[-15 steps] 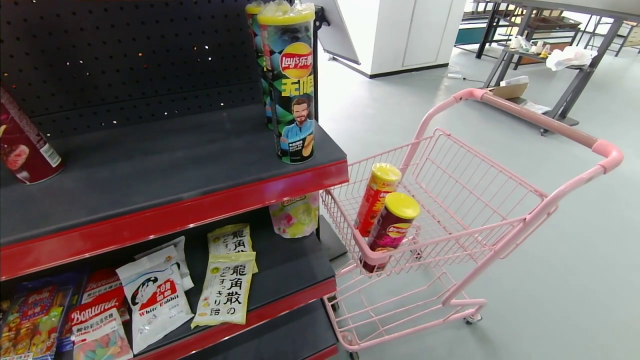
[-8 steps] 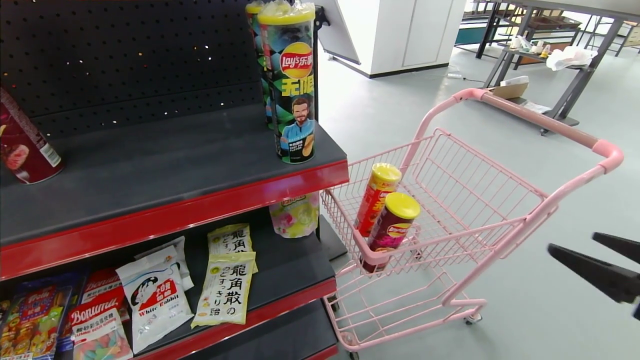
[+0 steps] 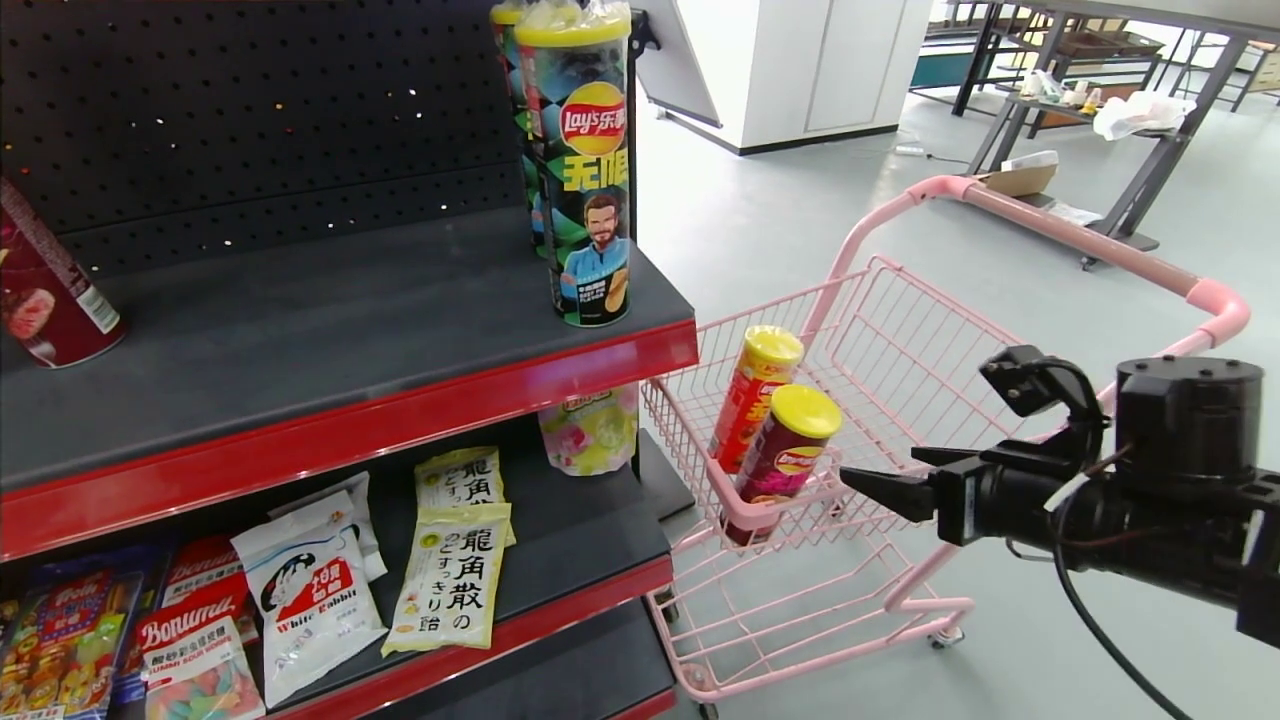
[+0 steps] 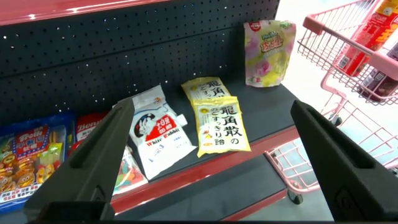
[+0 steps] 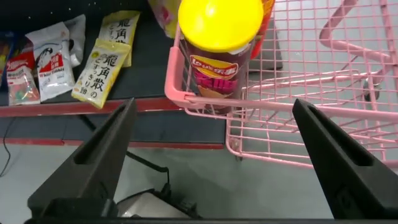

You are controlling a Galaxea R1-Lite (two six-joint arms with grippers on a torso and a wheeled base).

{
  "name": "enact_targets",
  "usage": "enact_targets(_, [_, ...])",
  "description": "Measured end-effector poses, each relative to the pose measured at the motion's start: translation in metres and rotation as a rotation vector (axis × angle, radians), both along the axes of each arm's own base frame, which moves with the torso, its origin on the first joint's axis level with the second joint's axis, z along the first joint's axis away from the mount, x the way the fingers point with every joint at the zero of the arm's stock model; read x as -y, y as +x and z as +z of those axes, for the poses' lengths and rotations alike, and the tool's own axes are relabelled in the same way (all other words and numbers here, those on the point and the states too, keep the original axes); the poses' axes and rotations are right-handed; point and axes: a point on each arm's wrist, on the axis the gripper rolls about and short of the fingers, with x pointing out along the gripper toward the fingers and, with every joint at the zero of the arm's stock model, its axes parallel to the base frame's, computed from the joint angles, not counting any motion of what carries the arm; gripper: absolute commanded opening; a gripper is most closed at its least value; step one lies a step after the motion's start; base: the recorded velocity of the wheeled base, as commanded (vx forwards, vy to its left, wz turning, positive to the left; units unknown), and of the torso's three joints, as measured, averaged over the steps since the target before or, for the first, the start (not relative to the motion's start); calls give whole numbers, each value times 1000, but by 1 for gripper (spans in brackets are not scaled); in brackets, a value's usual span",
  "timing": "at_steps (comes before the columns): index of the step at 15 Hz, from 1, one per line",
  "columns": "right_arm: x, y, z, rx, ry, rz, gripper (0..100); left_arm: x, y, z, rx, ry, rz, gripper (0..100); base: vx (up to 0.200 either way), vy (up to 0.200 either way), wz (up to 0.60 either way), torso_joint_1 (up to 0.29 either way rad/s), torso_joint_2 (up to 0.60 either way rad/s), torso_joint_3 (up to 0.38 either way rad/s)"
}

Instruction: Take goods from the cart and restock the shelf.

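Note:
A pink cart (image 3: 1000,400) stands to the right of the shelf (image 3: 300,330). Two yellow-lidded cans lean in the cart's front corner: a maroon can (image 3: 785,455) (image 5: 217,56) and a red-orange can (image 3: 752,400) behind it. My right gripper (image 3: 880,470) (image 5: 214,102) is open just outside the cart's near rim. Its fingers point at the maroon can, a short way off and not touching. My left gripper (image 4: 211,106) is open and holds nothing, low in front of the lower shelf's snack bags.
On the upper shelf board a tall green-black can (image 3: 590,200) stands at the right end and a maroon can (image 3: 50,290) at the left. The lower shelf holds yellow bags (image 3: 455,570) (image 4: 221,127), white bags (image 3: 310,590) and a pastel pouch (image 3: 590,430).
My right arm has come in from the right edge of the head view and moved left, up to the cart's cans. The cans and cart have not moved.

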Motion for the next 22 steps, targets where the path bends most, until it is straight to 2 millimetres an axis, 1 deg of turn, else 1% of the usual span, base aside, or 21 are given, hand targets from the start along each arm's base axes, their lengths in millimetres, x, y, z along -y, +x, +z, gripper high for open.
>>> enact_targets(1, [-4,10,-5,-8,0,4,100,0,0,0,0,0,0,100,0,0,0,0,0,0])
enact_targets(4, [-15,30,-18,-14,0,17,100,0,0,0,0,0,0,100,0,0,0,0,0,0])
enact_targets(9, [-28,60,-33,-34,5,21,100,0,0,0,0,0,0,100,0,0,0,0,0,0])
enact_targets(12, [-35,75,-44,-46,3,26,100,0,0,0,0,0,0,100,0,0,0,0,0,0])
enact_targets(16, [-43,94,-57,-10,15,26,100,0,0,0,0,1,0,100,0,0,0,0,0,0])
enact_targets(19, [-51,103,-66,-26,31,28,100,0,0,0,0,3,0,100,0,0,0,0,0,0])
enact_targets(20, [-53,106,-68,-28,35,24,0,0,0,0,0,3,0,100,0,0,0,0,0,0])
enact_targets(22, [-55,109,-71,-32,47,18,0,0,0,0,1,4,0,100,0,0,0,0,0,0])
